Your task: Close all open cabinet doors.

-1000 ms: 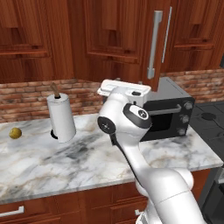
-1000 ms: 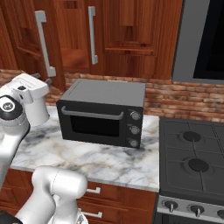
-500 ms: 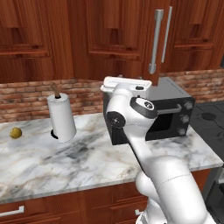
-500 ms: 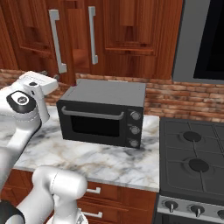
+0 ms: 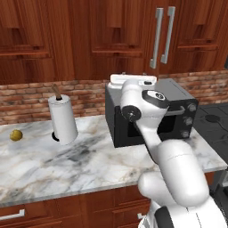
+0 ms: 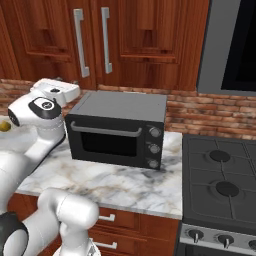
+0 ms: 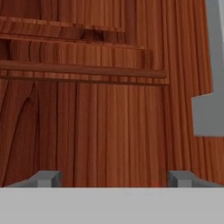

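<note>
Since a second ago the desk has kept its place in both base views, so the base has stayed put. The cabinet doors (image 6: 135, 45) with their paired bar handles (image 6: 92, 42) are now seen at twelve o'clock above the toaster oven (image 6: 117, 127), and from these views the left one appears still slightly ajar; whether any door elsewhere is ajar cannot be told. The task is judged close to done along this stretch.

In the hand view a door panel (image 7: 87, 118) is faced closely, with a grey handle end (image 7: 208, 113) at three o'clock. The gripper (image 7: 114, 177) is spread wide, nothing being held between its fingertips (image 7: 46, 177).

The toaster oven is shut and its contents cannot be made out. A paper towel roll (image 5: 62, 118) stands at nine o'clock of it, with a small yellow-green fruit (image 5: 16, 135) farther left.
</note>
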